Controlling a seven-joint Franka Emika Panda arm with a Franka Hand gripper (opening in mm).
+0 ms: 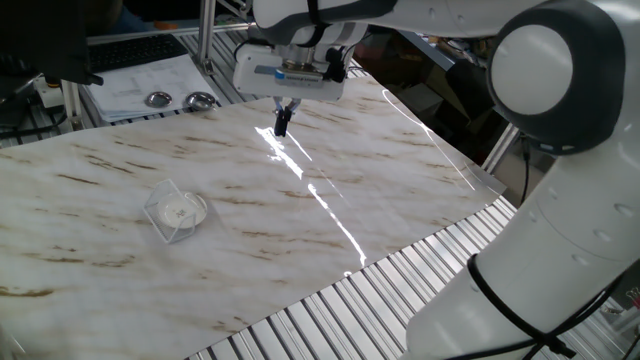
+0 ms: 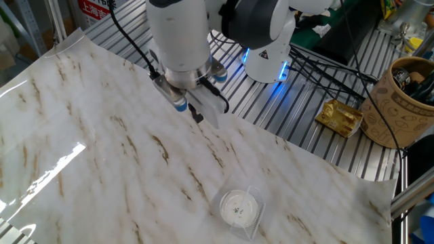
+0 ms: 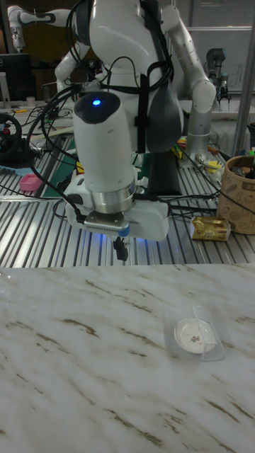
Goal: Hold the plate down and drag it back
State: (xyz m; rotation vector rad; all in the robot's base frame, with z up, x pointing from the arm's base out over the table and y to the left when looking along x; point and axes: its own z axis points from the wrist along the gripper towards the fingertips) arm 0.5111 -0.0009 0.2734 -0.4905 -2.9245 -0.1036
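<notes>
The gripper point(image 1: 282, 122) point(image 2: 198, 116) point(image 3: 122, 252) hangs above the marble-patterned table point(image 1: 380, 180) point(image 2: 102, 149) point(image 3: 85, 354) near its far edge as one fixed view shows it, its two dark fingers pressed together with nothing between them. The plate point(image 1: 181, 211) point(image 2: 237, 205) point(image 3: 195, 333), a small white dish with a speckled centre, rests flat on the table well apart from the gripper, with a clear box point(image 1: 163, 213) point(image 2: 255, 215) point(image 3: 210, 340) around or against it; the exact relation cannot be told. Two metal discs point(image 1: 178, 99) lie beside papers point(image 1: 140, 80) beyond the table's far edge.
</notes>
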